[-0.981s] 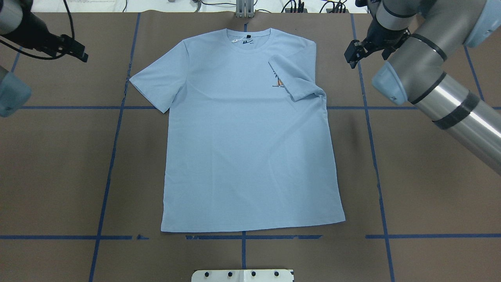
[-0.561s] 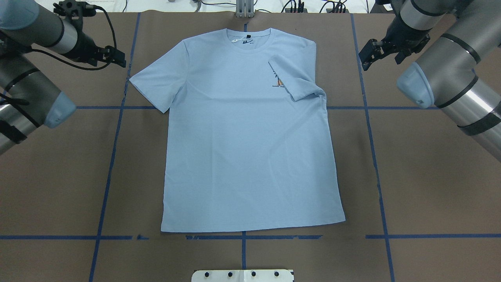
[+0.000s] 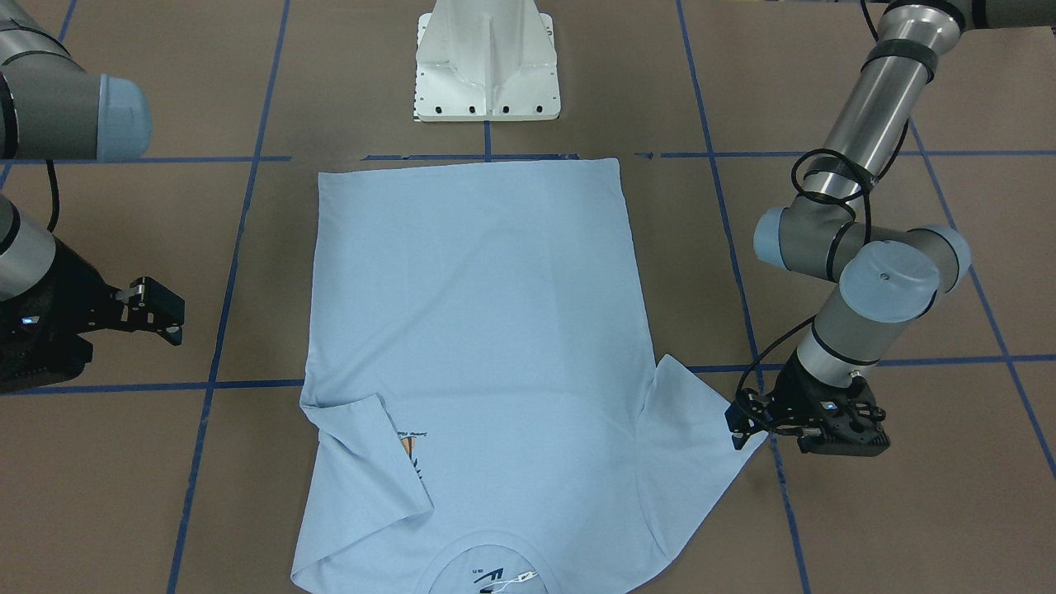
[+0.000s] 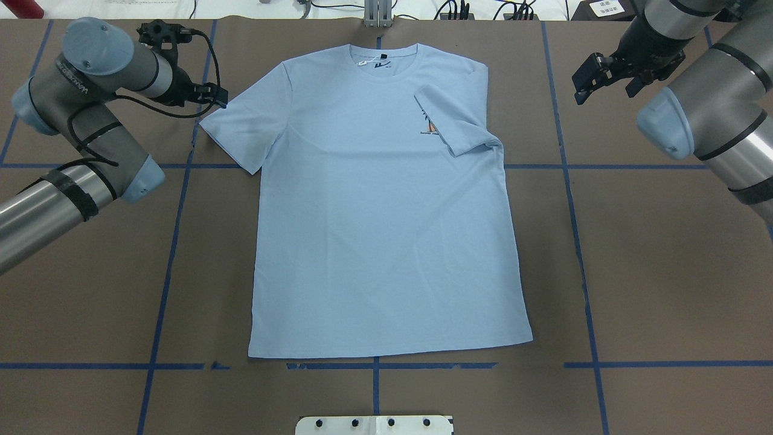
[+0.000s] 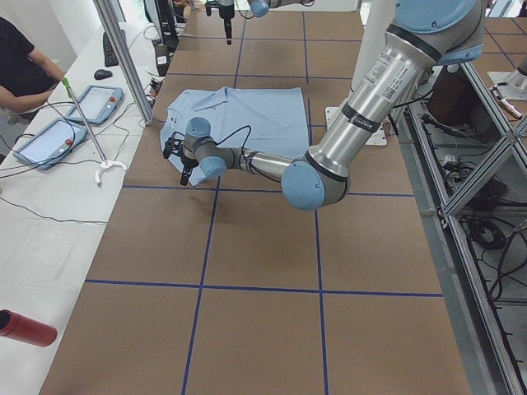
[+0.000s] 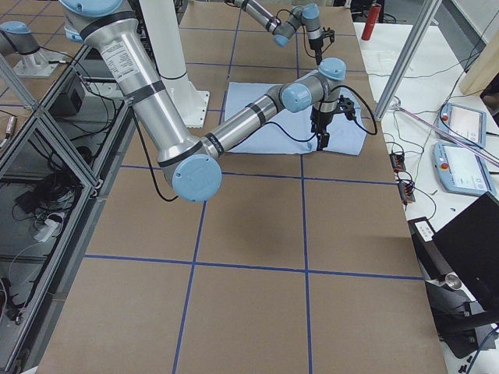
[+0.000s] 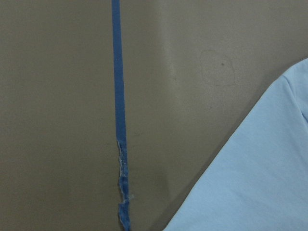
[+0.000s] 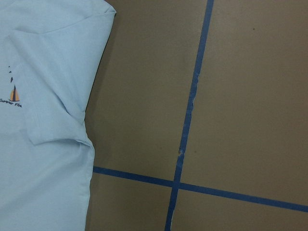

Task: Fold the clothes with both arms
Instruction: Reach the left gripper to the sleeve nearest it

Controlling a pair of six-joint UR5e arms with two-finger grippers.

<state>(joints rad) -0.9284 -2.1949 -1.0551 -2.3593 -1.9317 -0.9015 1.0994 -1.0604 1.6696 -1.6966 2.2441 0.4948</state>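
Front-facing view: your light blue short-sleeved T-shirt (image 3: pixel 470 330) lies flat and front up in the middle of the brown paper-covered table (image 3: pixel 866 511), with the hem toward the white pedestal base (image 3: pixel 487 66). The black two-finger left gripper (image 3: pixel 740 425) sits right at the tip of the spread-out sleeve (image 3: pixel 693 412) with its fingers apart. I can't tell if it's touching cloth, but it looks lined up to pinch that cuff.

The black two-finger right gripper (image 3: pixel 169 312) hangs well clear on the other side, also spread and empty.

Overhead: the other sleeve (image 4: pixel 456 124) is folded in, half covering the orange-and-dark chest print (image 4: pixel 430 127). That's probably why the right arm is parked out of the way.

Side views: the left gripper points down at the sleeve edge.

Wrist cams: the left one sees a corner of shirt and a blue tape line (image 7: pixel 118 96). The right one sees the folded sleeve and bare paper.
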